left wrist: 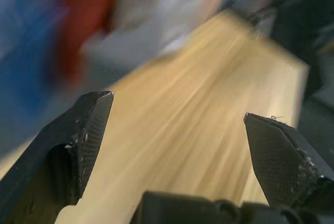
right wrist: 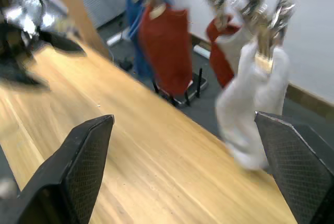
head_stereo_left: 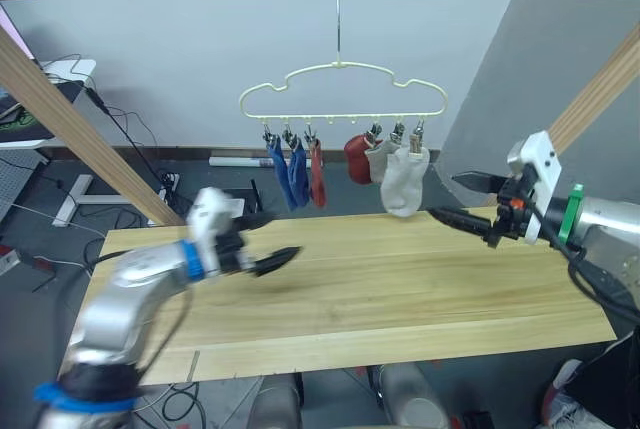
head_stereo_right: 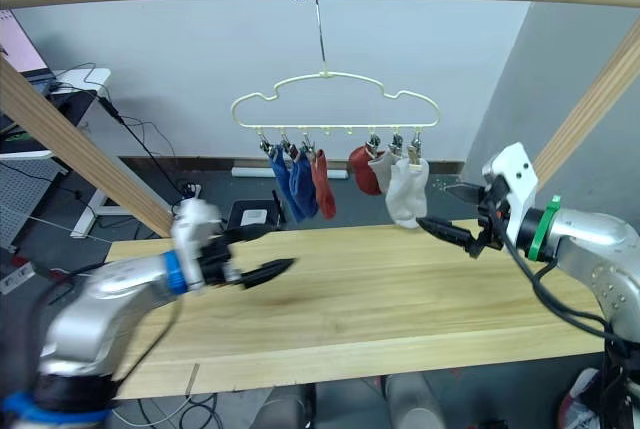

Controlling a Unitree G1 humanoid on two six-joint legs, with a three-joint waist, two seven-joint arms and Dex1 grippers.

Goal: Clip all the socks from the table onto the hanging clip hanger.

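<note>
socks [head_stereo_left: 400, 174]: all six hanging clipped on hanger [head_stereo_left: 342, 89] | table [head_stereo_left: 400, 289]: bare | left gripper [head_stereo_left: 268, 239], right gripper [head_stereo_left: 462, 199]: both released, holding nothing | advice: retreating low, avoiding bumping socks

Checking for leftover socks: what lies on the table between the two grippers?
Nothing: bare table between the left gripper and right gripper, seen in the left eye view.

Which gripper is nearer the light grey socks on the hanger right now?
Right. The right gripper is open just beside the light grey socks, on the robot's right. The left gripper, also open, sits farther off, low over the table.
</note>
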